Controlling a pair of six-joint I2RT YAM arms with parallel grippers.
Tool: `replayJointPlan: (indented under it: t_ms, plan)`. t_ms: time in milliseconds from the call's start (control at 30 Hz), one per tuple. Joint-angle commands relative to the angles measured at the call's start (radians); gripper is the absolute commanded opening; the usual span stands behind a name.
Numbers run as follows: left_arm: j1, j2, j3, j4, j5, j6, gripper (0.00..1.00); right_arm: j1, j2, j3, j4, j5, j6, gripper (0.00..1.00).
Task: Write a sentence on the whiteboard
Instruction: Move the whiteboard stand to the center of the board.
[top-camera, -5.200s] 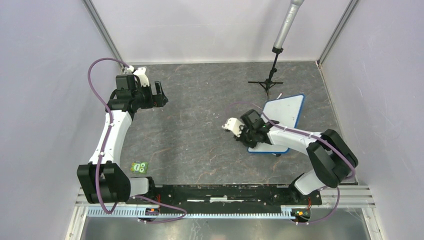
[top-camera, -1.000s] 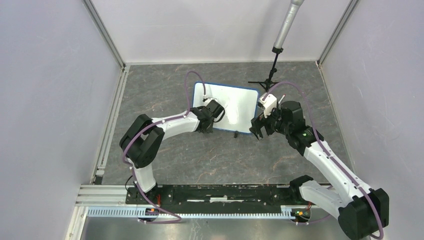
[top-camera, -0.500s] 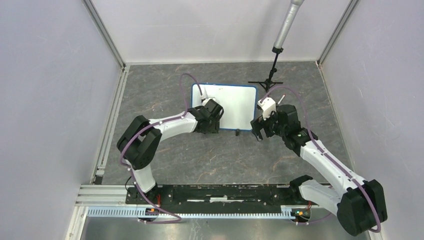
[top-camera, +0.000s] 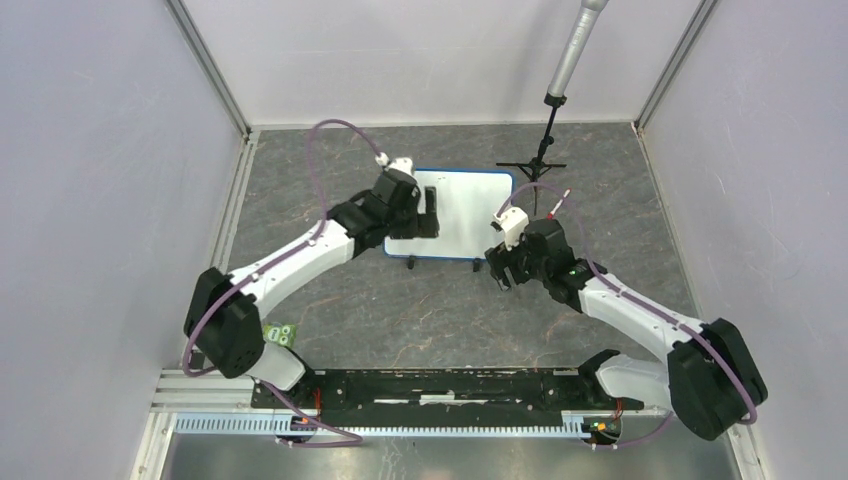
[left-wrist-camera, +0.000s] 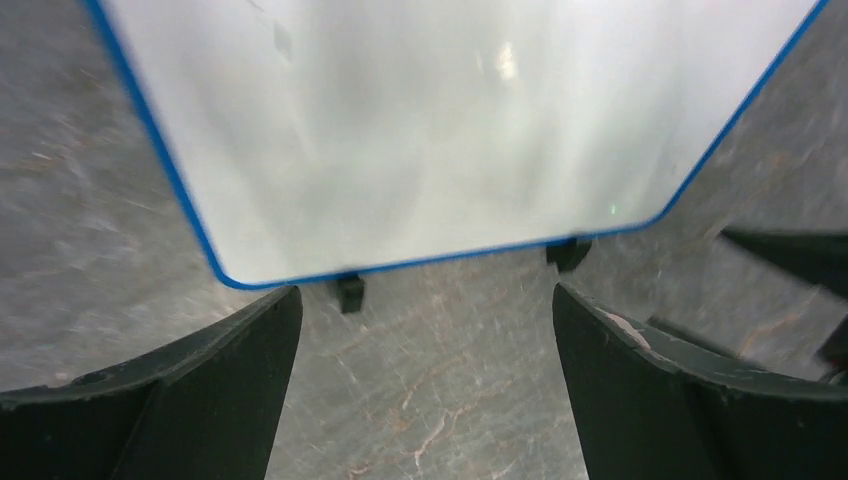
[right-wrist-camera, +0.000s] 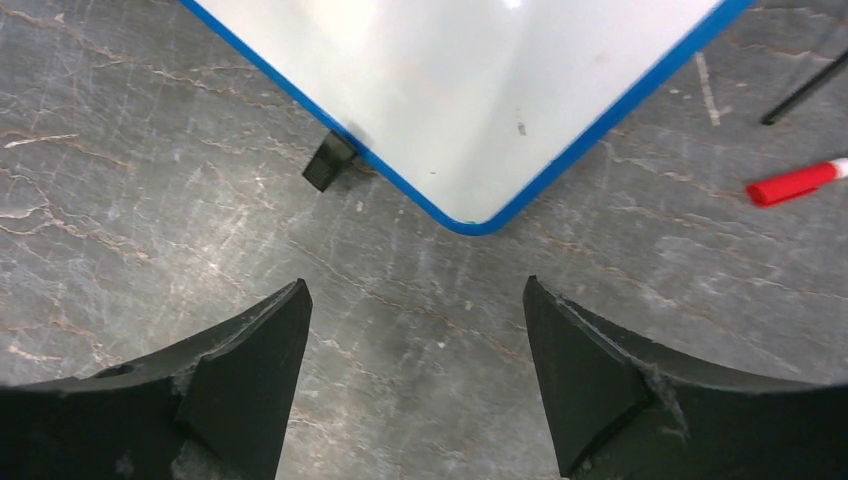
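The whiteboard (top-camera: 470, 210), white with a blue rim and small black feet, lies flat on the grey floor at the centre back. Its face (left-wrist-camera: 430, 130) is plain white, and the sentence is not in view. My left gripper (top-camera: 429, 220) hovers over the board's left part, open, with only floor between its fingers (left-wrist-camera: 425, 300). My right gripper (top-camera: 500, 274) sits just off the board's near right corner (right-wrist-camera: 470, 215), open and empty (right-wrist-camera: 415, 290). A red-capped marker (top-camera: 558, 200) (right-wrist-camera: 800, 183) lies on the floor right of the board.
A black tripod stand (top-camera: 538, 160) with a grey pole rises behind the board's right end; one leg (right-wrist-camera: 805, 95) runs near the marker. A small green item (top-camera: 279, 335) lies near the left arm's base. Purple walls close three sides.
My left gripper has opened, let go of the board's near left edge and lifted away over the board. The right gripper has slid slightly nearer and left, its jaws a little narrower.
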Motion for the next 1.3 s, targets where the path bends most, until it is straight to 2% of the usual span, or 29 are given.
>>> replayJointPlan:
  t_ms: [0,200,300,567,800,1000,1267]
  plan:
    - [0.148,-0.116,0.101,-0.063,-0.022,0.053,1.00,0.060,0.061,0.050,0.073,0.054,0.106,0.78]
    - [0.415,-0.251,0.187,-0.212,0.019,0.103,1.00,0.126,0.122,0.069,0.098,0.151,0.178,0.67]
    - [0.479,-0.317,0.182,-0.243,-0.034,0.139,1.00,0.131,0.142,0.056,0.107,0.181,0.214,0.65]
    - [0.495,-0.494,0.072,-0.175,-0.214,0.114,1.00,0.141,0.211,0.099,0.107,0.147,0.307,0.64]
    - [0.510,-0.476,0.090,-0.185,-0.181,0.097,1.00,0.159,0.291,0.135,0.147,0.136,0.368,0.65]
    - [0.519,-0.467,0.111,-0.196,-0.168,0.080,1.00,0.161,0.381,0.225,0.117,0.145,0.399,0.62]
    - [0.532,-0.487,0.102,-0.210,-0.191,0.073,1.00,0.161,0.477,0.272,0.054,0.172,0.411,0.46]
